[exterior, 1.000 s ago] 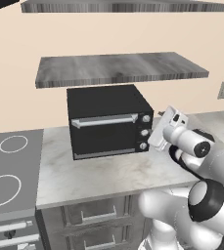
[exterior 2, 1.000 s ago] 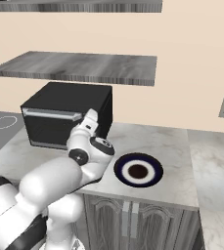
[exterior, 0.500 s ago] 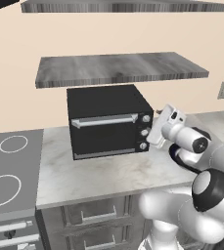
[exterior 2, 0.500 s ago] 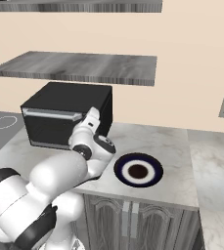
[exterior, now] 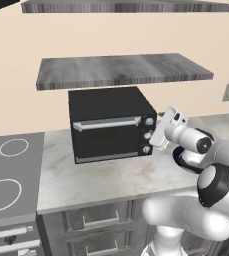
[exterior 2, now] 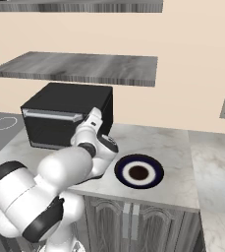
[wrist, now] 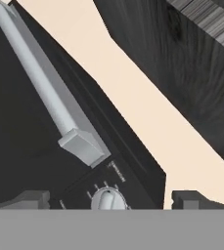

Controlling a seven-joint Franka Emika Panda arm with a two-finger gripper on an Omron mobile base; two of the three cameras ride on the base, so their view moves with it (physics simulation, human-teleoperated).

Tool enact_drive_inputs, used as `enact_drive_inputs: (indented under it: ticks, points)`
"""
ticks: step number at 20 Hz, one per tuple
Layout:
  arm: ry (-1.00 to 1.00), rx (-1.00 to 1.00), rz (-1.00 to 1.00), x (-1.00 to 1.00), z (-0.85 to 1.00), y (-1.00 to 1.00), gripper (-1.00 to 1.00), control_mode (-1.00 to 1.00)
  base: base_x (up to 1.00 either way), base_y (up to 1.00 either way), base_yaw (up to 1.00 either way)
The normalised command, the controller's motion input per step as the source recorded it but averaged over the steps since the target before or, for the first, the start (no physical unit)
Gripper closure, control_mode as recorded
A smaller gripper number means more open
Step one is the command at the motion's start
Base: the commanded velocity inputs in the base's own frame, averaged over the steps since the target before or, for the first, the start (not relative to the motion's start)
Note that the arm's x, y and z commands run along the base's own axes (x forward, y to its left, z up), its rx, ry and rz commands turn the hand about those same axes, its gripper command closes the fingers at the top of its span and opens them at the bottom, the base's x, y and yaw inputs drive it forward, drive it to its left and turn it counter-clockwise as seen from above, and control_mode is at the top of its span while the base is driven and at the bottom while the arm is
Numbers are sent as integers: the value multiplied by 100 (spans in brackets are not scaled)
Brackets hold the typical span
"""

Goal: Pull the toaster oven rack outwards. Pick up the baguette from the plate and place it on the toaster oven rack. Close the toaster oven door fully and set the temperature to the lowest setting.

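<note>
- While the toaster oven door (exterior: 108,136) stands shut and the plate (exterior 2: 139,171) lies bare, the temperature knob (wrist: 108,199) sits straight ahead of the claw (wrist: 108,202), between its two dark tips and very close.
- Its finger tips (wrist: 30,199) stand apart on either side of the knob, holding nothing; whether they touch it I cannot tell.
- From the left base view, the claw (exterior: 159,134) hangs just beside the oven's right edge, level with the top knob (exterior: 149,121).
- That knob is small, round and silver-rimmed, with white tick marks above it.
- Door handle (wrist: 40,90) runs long and slanted, away from the knob.
</note>
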Motion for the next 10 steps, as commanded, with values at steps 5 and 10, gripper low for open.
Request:
enact_drive_inputs:
  ticks: [5, 10]
  points:
    - [2, 0, 1, 7, 0, -5, -100, -100, 0, 0, 0]
    - [2, 0, 0, 11, -1, 0, -100, -100, 0, 0, 0]
